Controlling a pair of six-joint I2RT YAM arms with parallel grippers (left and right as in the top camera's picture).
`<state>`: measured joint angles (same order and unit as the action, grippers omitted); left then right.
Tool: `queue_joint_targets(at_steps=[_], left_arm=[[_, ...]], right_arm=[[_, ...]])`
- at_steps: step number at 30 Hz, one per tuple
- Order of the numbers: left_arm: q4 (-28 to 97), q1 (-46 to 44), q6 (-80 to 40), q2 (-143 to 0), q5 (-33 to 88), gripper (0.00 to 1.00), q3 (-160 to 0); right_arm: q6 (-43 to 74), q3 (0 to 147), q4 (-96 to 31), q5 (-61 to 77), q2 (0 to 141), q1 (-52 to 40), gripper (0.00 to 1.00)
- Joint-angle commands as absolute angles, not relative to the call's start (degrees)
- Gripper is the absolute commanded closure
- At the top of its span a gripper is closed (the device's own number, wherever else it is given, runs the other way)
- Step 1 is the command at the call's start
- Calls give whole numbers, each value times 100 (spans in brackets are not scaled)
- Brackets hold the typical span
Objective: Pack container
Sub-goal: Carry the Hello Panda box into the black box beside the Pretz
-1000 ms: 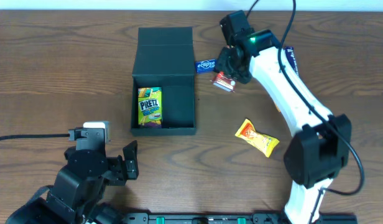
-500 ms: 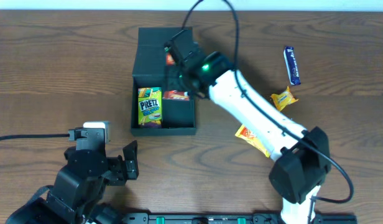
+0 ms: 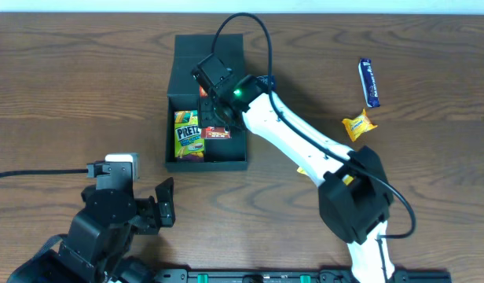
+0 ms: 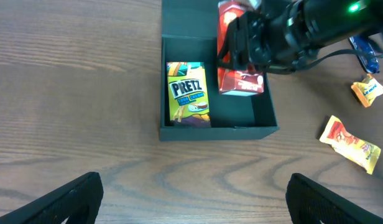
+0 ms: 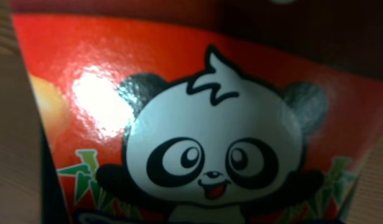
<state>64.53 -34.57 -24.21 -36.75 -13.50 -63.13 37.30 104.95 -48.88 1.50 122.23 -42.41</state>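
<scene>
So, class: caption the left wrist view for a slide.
Right tool holds a red snack box in the container, beside the Pretz pack.

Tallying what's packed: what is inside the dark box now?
A yellow-green Pretz packet lies in the container's left half; a red snack box, gripped by the right pincer, occupies the right. Anything under them or the arm is hidden.

A blue bar (image 3: 370, 82) lies on the brown wooden desk (image 3: 69, 79), with a small yellow candy (image 3: 357, 124) near it. An orange-yellow packet (image 4: 352, 143) lies apart. A green Pretz pack (image 3: 189, 135) lies flat beside a red panda box (image 4: 241, 81), which maybe stands tilted.
</scene>
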Motion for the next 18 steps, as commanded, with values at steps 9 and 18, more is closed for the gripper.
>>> queue_joint_targets(at_steps=[9,18], left_arm=[[6475,-3452,-2486,-3664,-1350,5,-6348],[6475,-3452,-2486,-3664,-1350,5,-6348]], right_arm=[[3590,10532,-4956,115,12599,-4307,37],[3546,10532,-5000,106,12680,-4320,23]])
